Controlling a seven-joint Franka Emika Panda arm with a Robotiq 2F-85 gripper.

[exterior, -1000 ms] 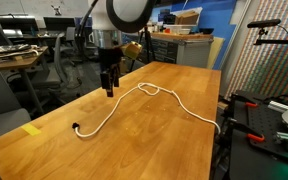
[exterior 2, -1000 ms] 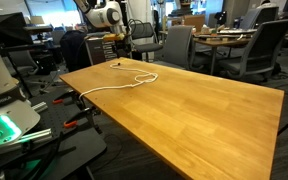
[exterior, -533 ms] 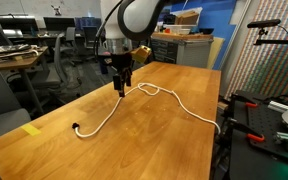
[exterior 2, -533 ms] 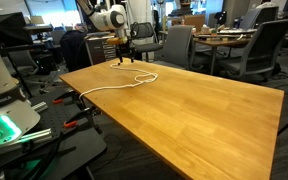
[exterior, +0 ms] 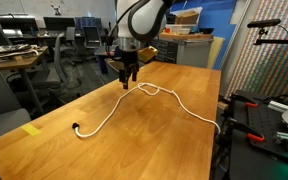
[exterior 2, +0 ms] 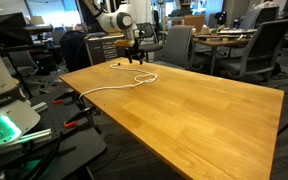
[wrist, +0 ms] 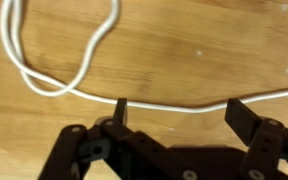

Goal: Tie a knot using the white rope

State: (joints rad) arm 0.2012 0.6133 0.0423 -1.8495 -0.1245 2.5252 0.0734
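The white rope lies loose on the wooden table. It runs from a black tip near the front left, through a small loop in the middle, and off the right edge. It also shows in an exterior view. In the wrist view the rope crosses between my fingertips, with a loop at the upper left. My gripper hovers just above the rope beside the loop, also seen in an exterior view. Its fingers are open and hold nothing.
Office chairs and desks stand beyond the table's far side. A cabinet with boxes is behind the table. A black stand with red and green parts is at the table's right edge. My arm's base stands nearby.
My gripper has moved along the table toward the rope's loop, from over the bare wood to just above the rope. The rope has not moved.
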